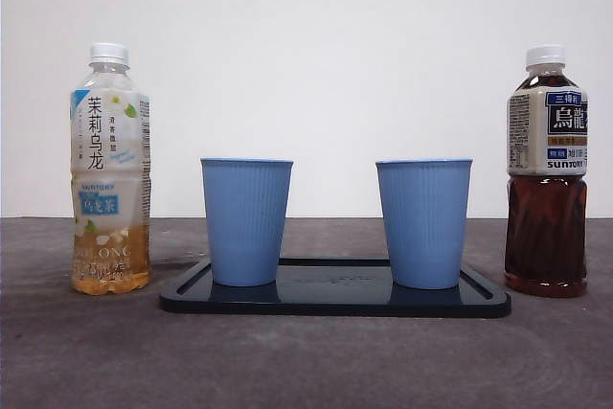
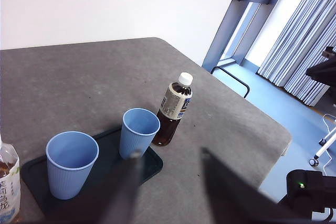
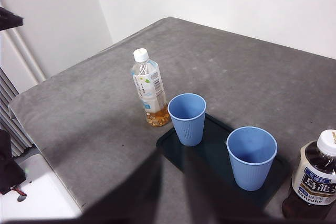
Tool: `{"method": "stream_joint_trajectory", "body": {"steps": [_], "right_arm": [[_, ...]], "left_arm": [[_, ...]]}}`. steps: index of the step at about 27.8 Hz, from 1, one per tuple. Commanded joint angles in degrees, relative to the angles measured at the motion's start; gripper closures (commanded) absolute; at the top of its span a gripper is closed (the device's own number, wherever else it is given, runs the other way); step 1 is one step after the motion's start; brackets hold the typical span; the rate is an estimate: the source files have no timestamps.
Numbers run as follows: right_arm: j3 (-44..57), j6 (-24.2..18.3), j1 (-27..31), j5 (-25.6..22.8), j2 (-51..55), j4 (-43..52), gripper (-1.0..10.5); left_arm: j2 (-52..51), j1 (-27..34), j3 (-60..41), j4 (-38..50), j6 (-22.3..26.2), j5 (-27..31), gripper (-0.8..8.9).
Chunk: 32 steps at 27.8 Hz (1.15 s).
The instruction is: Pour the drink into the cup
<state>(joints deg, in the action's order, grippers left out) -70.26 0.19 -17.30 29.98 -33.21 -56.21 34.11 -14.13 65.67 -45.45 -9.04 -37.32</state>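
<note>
Front view, nearest: the dark tray (image 1: 335, 304) lies closest on the grey desk (image 1: 306, 361), carrying the left blue cup (image 1: 246, 221) and the right blue cup (image 1: 423, 223), both upright and apart.
Front view, bottles: the jasmine tea bottle (image 1: 110, 171) stands on the desk left of the tray, pale liquid low in it; the dark oolong bottle (image 1: 547, 174) stands right of the tray, much fuller. Both white caps are on.
Front view, arms: neither shows here.
Left wrist view: the left tool (image 2: 170, 187) hangs high above the near side of the desk, its two jaws blurred but spread with a clear gap, holding nothing. Below are both cups on the tray, the dark bottle just beside the tray's edge, and a sliver of the jasmine bottle.
Right wrist view: the right tool (image 3: 170, 192) also hangs high; its jaws show a narrow gap between them, gripping nothing.
Step in hand: by my reading, the very start; no bottle grasped, no cap loosened.
Next move: probably lower one tool around a bottle's body, then free the cap before tilting over a cup.
View differences: only the wrist views look down into the cups, which seem empty; only the front view shows liquid levels and labels squarely.
</note>
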Motion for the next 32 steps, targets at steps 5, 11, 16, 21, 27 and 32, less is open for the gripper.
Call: {"method": "stream_joint_trajectory", "body": {"steps": [5,11,16,21,27,32], "right_arm": [[-0.94,1.01,-0.31,-0.04,-0.44,0.39,4.2],[-0.94,1.38,-0.31,0.0,-0.44,0.39,4.0],[-0.94,2.93,-0.31,-0.04,-0.44,0.39,4.0],[-0.46,5.29,-0.31,-4.28,-0.44,0.44,4.0],[5.53,6.51,-0.31,-9.88,-0.39,1.22,4.1],[15.78,7.69,-0.31,-11.98,-0.37,8.57,4.1]], "left_arm": [[0.37,-0.15,1.27,0.35,1.05,-0.13,3.04],[0.37,-0.15,1.27,0.22,1.03,-0.13,2.78],[0.37,-0.15,1.27,0.2,1.01,-0.13,2.83],[0.37,-0.2,1.27,-0.07,0.87,-0.13,2.83],[0.39,-0.2,1.27,-0.33,1.09,2.16,2.83],[0.39,-0.2,1.22,-3.69,3.74,5.73,2.84]]}}
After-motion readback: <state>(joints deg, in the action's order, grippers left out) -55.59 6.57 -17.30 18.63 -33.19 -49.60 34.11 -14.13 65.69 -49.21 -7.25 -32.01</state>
